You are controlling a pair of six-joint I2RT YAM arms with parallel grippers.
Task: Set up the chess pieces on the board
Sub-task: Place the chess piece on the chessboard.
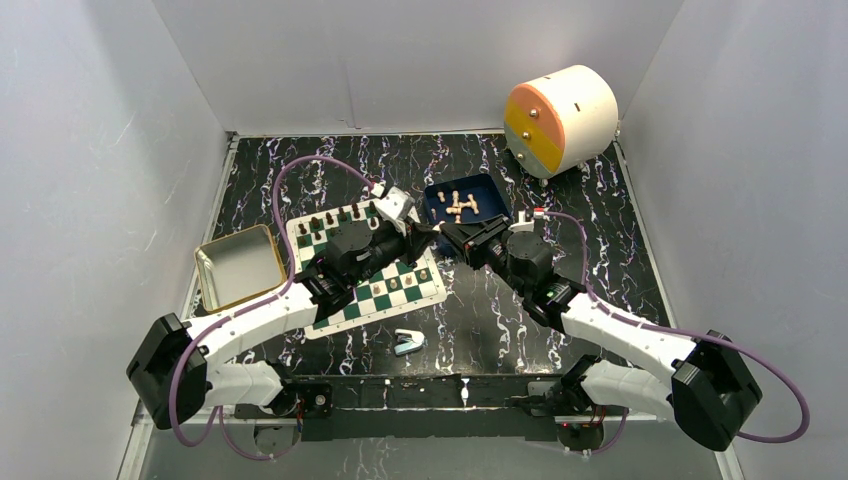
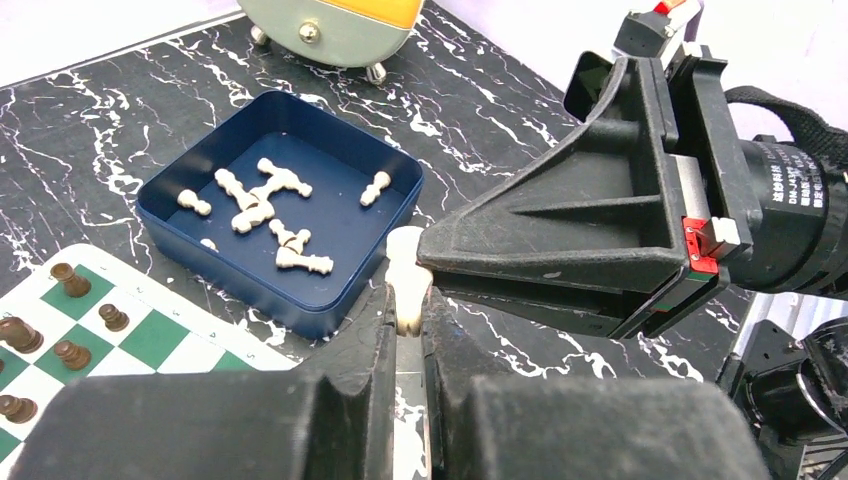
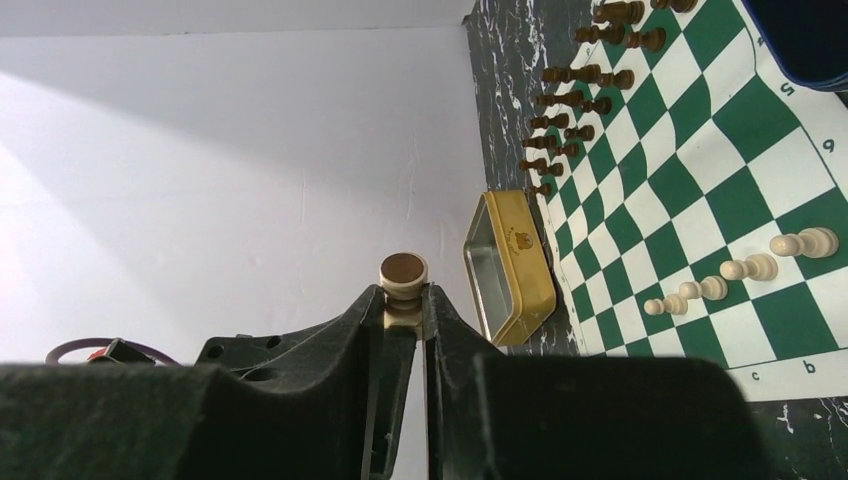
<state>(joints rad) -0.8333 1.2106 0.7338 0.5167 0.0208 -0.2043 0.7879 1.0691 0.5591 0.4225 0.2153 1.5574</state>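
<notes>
A light tan chess piece (image 2: 408,270) hangs between both grippers, just off the board's far right corner. My left gripper (image 2: 408,303) is shut on one end of it. My right gripper (image 3: 403,303) is opening at the other end, and the piece's round base (image 3: 403,268) pokes past its tips. From above, the left gripper (image 1: 424,234) and right gripper (image 1: 447,236) meet tip to tip. The green-and-white board (image 1: 385,300) carries dark pieces (image 1: 335,217) along its far edge and light pawns (image 3: 745,268) near its front. Several loose light pieces (image 2: 255,200) lie in the blue tray (image 1: 495,190).
A gold tin (image 1: 238,265) lies open left of the board. A small light-blue stapler-like object (image 1: 408,341) sits in front of the board. A white and orange cylinder (image 1: 560,118) stands at the back right. White walls enclose the table.
</notes>
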